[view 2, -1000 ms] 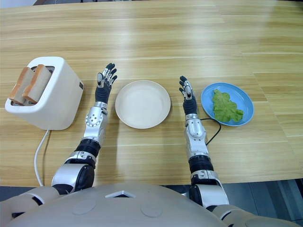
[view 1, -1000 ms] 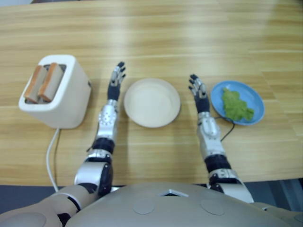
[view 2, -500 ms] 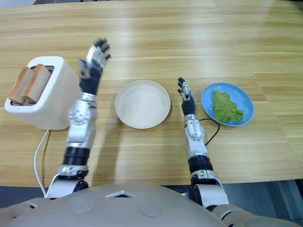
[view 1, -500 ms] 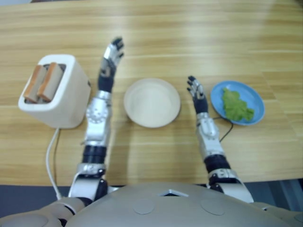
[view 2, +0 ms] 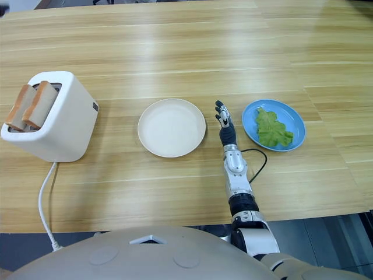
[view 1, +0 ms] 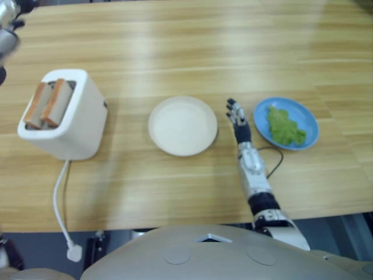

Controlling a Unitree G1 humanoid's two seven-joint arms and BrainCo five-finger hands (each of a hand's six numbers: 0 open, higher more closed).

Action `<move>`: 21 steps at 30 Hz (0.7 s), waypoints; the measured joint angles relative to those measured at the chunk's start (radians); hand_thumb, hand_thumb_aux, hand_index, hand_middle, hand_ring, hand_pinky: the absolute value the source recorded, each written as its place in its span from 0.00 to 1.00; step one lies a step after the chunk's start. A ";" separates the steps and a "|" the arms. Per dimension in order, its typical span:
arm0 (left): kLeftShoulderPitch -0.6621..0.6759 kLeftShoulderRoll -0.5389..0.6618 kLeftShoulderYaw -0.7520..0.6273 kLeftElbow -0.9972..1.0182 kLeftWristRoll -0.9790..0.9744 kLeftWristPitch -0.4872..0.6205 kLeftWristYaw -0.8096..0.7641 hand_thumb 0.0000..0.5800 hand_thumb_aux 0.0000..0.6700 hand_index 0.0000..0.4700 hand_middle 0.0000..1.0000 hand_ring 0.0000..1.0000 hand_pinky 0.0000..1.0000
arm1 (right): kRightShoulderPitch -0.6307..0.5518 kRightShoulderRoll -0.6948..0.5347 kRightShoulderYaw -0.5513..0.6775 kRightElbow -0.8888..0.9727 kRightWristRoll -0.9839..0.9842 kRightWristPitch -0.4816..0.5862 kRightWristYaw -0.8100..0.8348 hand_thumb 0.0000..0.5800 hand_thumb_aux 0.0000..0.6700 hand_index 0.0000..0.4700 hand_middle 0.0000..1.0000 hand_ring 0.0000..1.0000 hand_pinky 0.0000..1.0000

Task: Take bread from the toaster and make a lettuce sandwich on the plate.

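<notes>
A white toaster (view 2: pixel 58 125) stands at the table's left with two brown bread slices (view 2: pixel 26 108) sticking up from its slots. An empty cream plate (view 2: pixel 172 127) lies in the middle. My right hand (view 2: pixel 223 122) rests on the table just right of that plate, open, fingers straight and pointing away from me. Beyond it to the right, a blue plate (view 2: pixel 295 119) holds a green lettuce leaf (view 2: pixel 267 125). My left hand (view 1: pixel 7 17) is a blurred shape at the far top-left corner, high above and behind the toaster.
The toaster's white cord (view 1: pixel 57 201) trails over the near table edge to a hanging plug (view 1: pixel 73 252). A thin black cable (view 2: pixel 256 160) loops on the table beside my right wrist. Bare wood stretches across the far half of the table.
My left arm has swung up and away to the left, from beside the cream plate to the top-left corner. The right hand has barely moved. The picture has shifted slightly.
</notes>
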 measured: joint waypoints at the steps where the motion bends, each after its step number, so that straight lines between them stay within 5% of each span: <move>1: 0.051 0.051 -0.009 0.062 0.113 -0.034 0.021 0.00 0.00 0.00 0.00 0.00 0.00 | 0.007 0.003 0.002 -0.003 0.000 0.000 -0.003 0.00 0.00 0.00 0.00 0.00 0.00; 8: 0.180 0.142 -0.016 0.250 0.432 -0.094 0.053 0.00 0.00 0.00 0.00 0.00 0.00 | 0.043 0.005 0.001 -0.081 0.000 0.018 -0.015 0.00 0.00 0.00 0.00 0.00 0.00; 21: 0.267 0.158 -0.064 0.338 0.591 -0.096 -0.032 0.00 0.00 0.00 0.00 0.00 0.00 | 0.065 0.003 -0.001 -0.125 0.001 0.048 -0.027 0.00 0.00 0.00 0.00 0.00 0.00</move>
